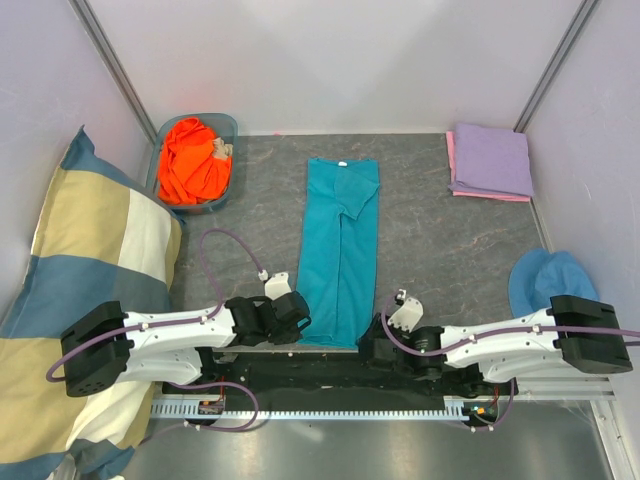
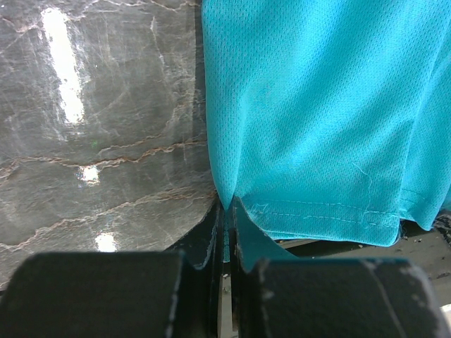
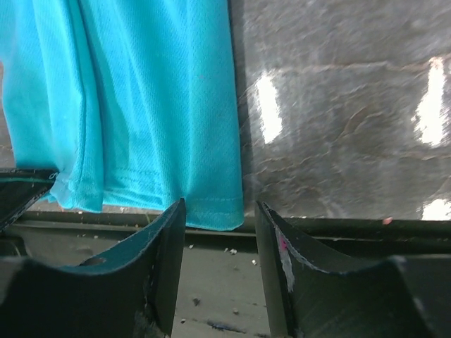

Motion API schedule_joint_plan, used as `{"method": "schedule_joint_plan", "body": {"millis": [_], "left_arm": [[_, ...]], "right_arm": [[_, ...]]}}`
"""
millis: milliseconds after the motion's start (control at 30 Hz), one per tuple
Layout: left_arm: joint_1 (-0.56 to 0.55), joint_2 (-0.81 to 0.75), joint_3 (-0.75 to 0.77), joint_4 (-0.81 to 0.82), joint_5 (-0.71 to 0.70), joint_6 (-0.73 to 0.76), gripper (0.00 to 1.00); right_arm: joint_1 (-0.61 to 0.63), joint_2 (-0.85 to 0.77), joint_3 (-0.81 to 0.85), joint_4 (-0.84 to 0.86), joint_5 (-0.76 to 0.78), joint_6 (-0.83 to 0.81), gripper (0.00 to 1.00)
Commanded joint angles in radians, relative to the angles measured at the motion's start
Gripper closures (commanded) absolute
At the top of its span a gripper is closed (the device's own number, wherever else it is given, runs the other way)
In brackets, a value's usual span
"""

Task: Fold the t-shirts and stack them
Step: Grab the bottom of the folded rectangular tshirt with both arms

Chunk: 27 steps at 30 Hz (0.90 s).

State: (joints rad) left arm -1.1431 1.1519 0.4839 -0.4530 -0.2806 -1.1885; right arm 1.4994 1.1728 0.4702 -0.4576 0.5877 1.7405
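At the near edge of the table (image 1: 260,210), the hem of the teal t-shirt (image 1: 340,250) is met by both grippers. The left gripper (image 2: 227,211) is seen clamped on the hem's left corner, the cloth pinched between jaws that are all but closed. The right gripper (image 3: 220,208) is set at the hem's right corner with its jaws standing apart at a middling width. The corner lies just at their mouth, and no cloth is gripped there yet.

The teal t-shirt is laid flat along the middle of the table, already folded lengthwise into a narrow strip with its sides turned in and its collar towards the far edge. The step in hand is judged to be the crosswise fold, for which the hem is to be taken at both corners. For the next move the right jaws would have to be closed on their corner. Both corners would then be lifted together and carried towards the collar, kept level so that the strip is not skewed.

By the right edge a blue bucket hat (image 1: 548,280) is seen, and along the left edge a checked pillow (image 1: 80,250). At the far left corner an orange t-shirt (image 1: 192,160) is heaped unfolded in a blue basket (image 1: 233,125). At the far right corner a lavender t-shirt (image 1: 492,158) is stacked folded on a pink t-shirt (image 1: 451,160), where the teal one is presumably to be placed
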Motion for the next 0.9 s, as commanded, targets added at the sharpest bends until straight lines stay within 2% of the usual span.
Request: {"method": "schedule_joint_plan", "body": {"millis": [0,133,233,267,367,400,533,567,867], "left_arm": [[-0.01,-0.003,-0.021,-0.021,-0.005,0.035,0.93],[-0.01,-0.003,-0.019,-0.019,-0.005,0.036,0.93],[-0.01,-0.001,-0.019,-0.019,-0.006,0.036,0.93],[-0.01,-0.001,-0.019,-0.018,-0.006,0.036,0.93],[-0.01,0.005,-0.019,-0.016,-0.005,0.038,0.93],[-0.01,0.005,-0.019,-0.018,-0.005,0.035,0.93],[-0.01,0.005,-0.016,-0.018,-0.003,0.036,0.93],[-0.01,0.005,-0.016,-0.018,-0.002,0.036,0.93],[-0.01,0.002,-0.019,-0.018,-0.003,0.036,0.93]], "right_arm": [[0.035,0.028,0.025,-0.001,0.0,0.057,0.48],[0.042,0.031,0.027,-0.001,0.008,0.068,0.5],[0.044,0.031,0.021,-0.001,0.015,0.073,0.63],[0.044,0.031,0.018,-0.001,0.02,0.077,0.7],[0.044,0.022,0.005,-0.004,0.038,0.083,0.74],[0.044,0.019,0.004,-0.007,0.043,0.085,0.73],[0.044,-0.001,0.018,-0.033,0.032,0.08,0.49],[0.042,-0.002,0.025,-0.053,0.029,0.077,0.47],[0.061,-0.036,0.062,-0.187,0.084,0.108,0.44]]}}
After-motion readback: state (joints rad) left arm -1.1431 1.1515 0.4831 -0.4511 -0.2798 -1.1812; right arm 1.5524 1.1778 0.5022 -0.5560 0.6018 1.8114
